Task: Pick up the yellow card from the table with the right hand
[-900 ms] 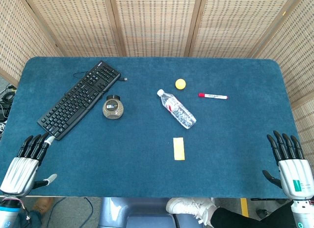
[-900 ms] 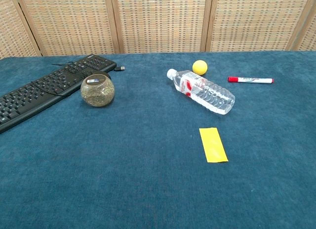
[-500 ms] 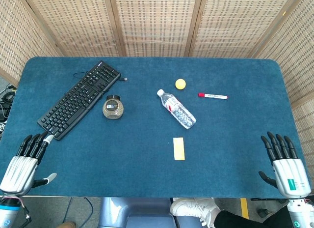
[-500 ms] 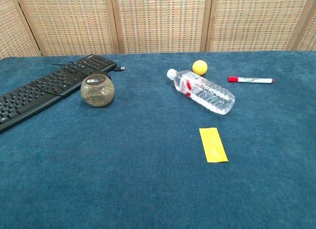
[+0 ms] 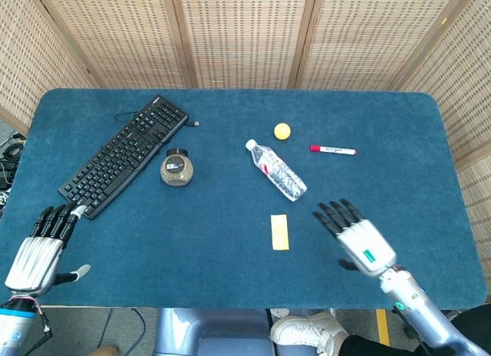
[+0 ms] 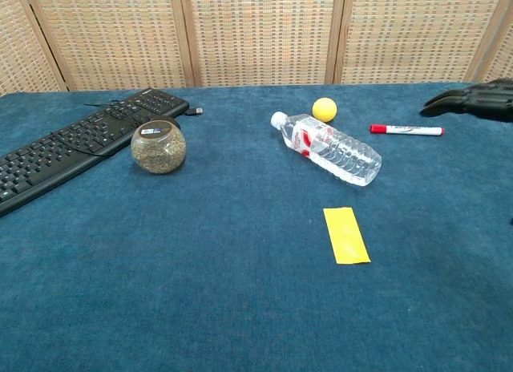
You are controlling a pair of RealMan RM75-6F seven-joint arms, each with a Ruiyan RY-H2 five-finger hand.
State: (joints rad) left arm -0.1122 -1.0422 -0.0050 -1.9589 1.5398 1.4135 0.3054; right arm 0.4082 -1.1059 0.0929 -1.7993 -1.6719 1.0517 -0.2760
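Blue felt covers the worktop (image 5: pixel 230 279), and over its near part the right hand (image 5: pixel 359 235) has swung in from the right-hand near corner, where it hovered half a second ago, to a spot well inside the edge. Its fingers are spread wide and hold nothing; in the chest view only the dark fingertips (image 6: pixel 469 100) poke in at the right border. That move reads as the start of the reach: the hand now hangs above the cloth, not yet touching anything.

The yellow card (image 5: pixel 280 232) lies flat just to the left of the hand, at about the same depth, untouched and in the same place as before. Nothing sits between the two, so the way across looks free. The harder part, I judge, is that a thin card lying flush on soft cloth gives the fingers little edge to catch.

Just beyond the hand and a little left lies a water bottle (image 5: pixel 276 169) on its side, close enough to the card's far end to be nudged by a careless sweep. Further off are a red-capped marker (image 5: pixel 333 149) and a small yellow ball (image 5: pixel 282 130). Far to the left stand a round jar (image 5: pixel 176 168) and a black keyboard (image 5: pixel 123 154). The left hand (image 5: pixel 40 248) stays at its near corner, fingers apart and empty.
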